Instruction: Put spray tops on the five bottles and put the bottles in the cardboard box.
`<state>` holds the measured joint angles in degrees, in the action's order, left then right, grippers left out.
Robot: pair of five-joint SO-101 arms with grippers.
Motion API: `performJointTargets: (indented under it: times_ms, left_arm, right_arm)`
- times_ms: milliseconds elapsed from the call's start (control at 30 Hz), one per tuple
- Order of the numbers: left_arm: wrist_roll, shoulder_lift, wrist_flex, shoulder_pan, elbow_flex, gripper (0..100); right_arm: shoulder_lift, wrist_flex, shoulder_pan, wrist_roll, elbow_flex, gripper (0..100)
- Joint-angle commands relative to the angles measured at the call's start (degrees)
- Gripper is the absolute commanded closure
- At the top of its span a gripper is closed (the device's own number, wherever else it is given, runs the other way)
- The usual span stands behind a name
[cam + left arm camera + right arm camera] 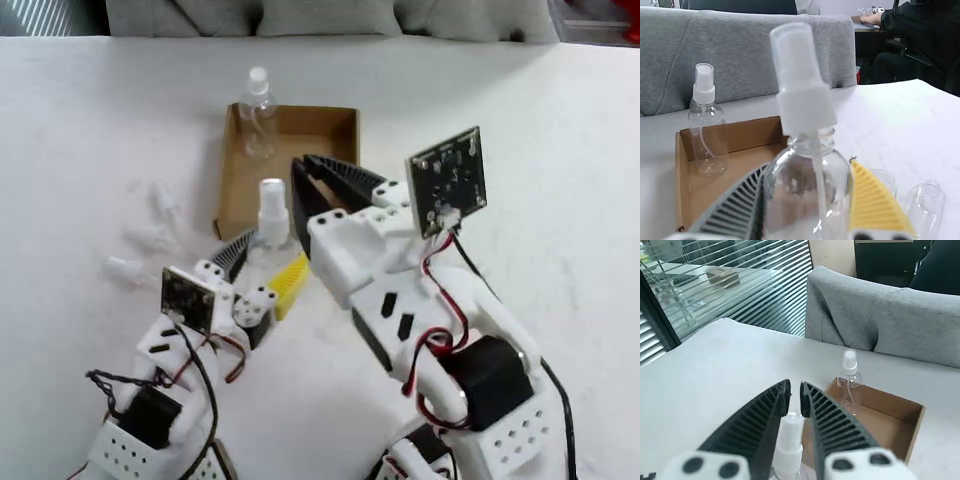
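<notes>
Capping step: left pincer [262,265] grips bottle [805,190] just before cardboard box [300,112]; spray top [800,85] on neck, seemingly unseated. Above it, right pincer [794,390] slightly parted. Next likely: clamp top, twist tight.

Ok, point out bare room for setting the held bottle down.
Free: the cardboard box floor between the capped bottle in its far corner and its right wall. Crowded: its near edge, around the held bottle.
</notes>
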<state>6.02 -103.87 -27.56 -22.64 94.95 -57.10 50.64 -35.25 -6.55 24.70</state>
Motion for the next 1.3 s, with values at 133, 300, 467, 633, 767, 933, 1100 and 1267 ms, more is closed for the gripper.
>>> performJointTargets:
  times_ms: [133,300,467,633,767,933,1100,1267]
  left_arm:
    - [-0.44,-0.57,2.55,0.92,-0.7,98]
    - [-0.44,-0.57,2.55,0.92,-0.7,98]
    - [-0.44,-0.57,2.55,0.92,-0.7,98]
    - [-0.53,-0.57,2.55,0.92,-0.7,98]
    - [-0.53,-0.57,2.55,0.92,-0.7,98]
    - [-0.53,-0.57,2.55,1.01,-0.7,98]
    - [-0.53,-0.57,2.55,1.01,-0.7,98]
    - [-0.53,-0.57,2.55,1.71,-0.7,98]
  right_arm:
    - [14.46,-10.33,1.71,0.0,-3.6,98.1]
    - [24.4,-5.93,1.63,0.0,-11.6,98.1]
    - [29.58,6.11,1.36,-0.26,-19.16,98.1]
    - [29.58,16.04,-0.57,-0.09,-21.98,98.1]
    - [29.32,22.73,-4.62,-0.09,-22.24,98.1]
    - [25.63,25.27,-6.46,-0.09,-21.8,98.1]
    - [23.6,25.27,-5.23,-0.09,-21.8,98.1]
    - [23.6,25.1,-1.89,-0.09,-21.71,97.8]
